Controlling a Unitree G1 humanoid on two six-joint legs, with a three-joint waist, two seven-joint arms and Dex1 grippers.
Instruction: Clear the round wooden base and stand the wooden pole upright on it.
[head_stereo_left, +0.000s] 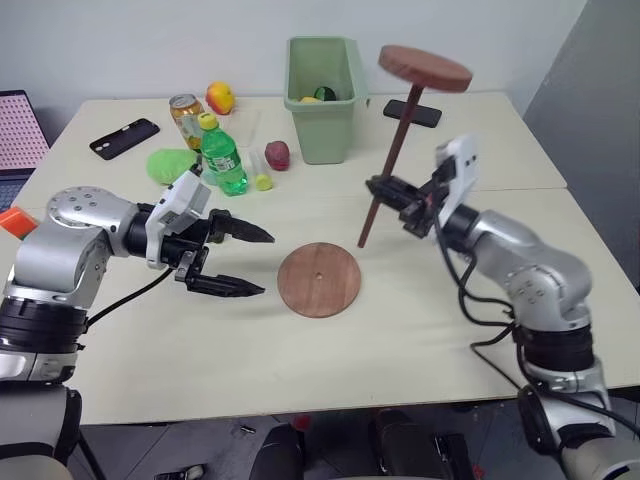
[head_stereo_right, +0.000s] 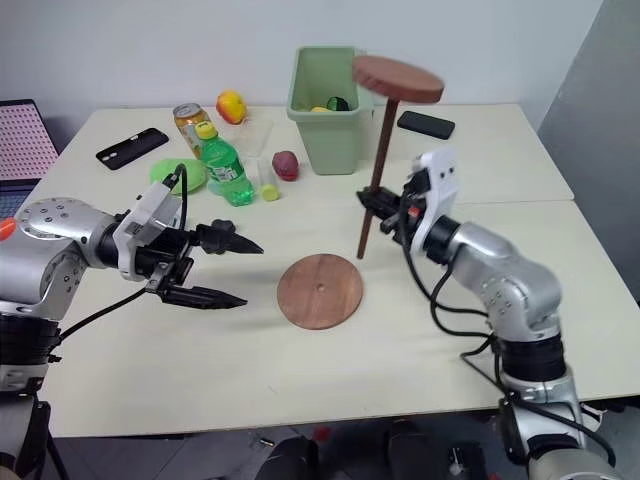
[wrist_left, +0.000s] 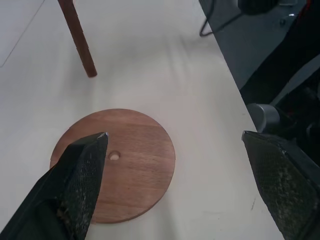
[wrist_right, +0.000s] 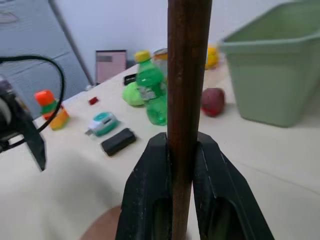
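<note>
Your green bin (head_stereo_left: 322, 95) beyond the round wooden base (head_stereo_left: 318, 279) holds fruit, mostly hidden by its wall. Your right hand (head_stereo_left: 388, 190) is clamped on the wooden pole (head_stereo_left: 392, 150), tilted, disc-end up, above the surface (head_stereo_left: 420, 330) beside the bare base. Your left hand (head_stereo_left: 245, 260) stands apart near it

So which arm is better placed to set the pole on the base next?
Right. The right gripper is shut on the wooden pole, held disc-up near the bare round wooden base. The left gripper is open, empty, beside the base.
</note>
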